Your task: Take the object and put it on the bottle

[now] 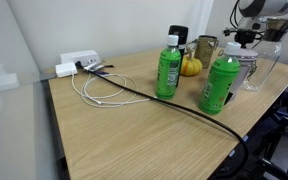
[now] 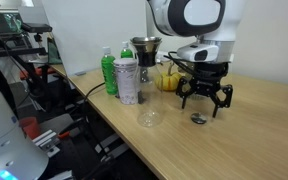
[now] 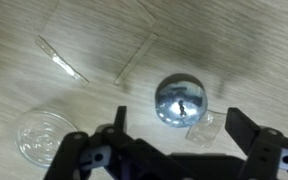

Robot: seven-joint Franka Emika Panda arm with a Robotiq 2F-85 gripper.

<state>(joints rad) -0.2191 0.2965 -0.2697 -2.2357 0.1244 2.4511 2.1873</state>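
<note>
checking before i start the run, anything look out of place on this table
A thick black cable runs slantwise across the table from by the white power strip and drops over its edge. A shiny round object lies loose under the open hand.

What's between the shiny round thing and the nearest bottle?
A clear glass stands between the shiny round thing and the nearest bottle, seen in an exterior view.
</note>
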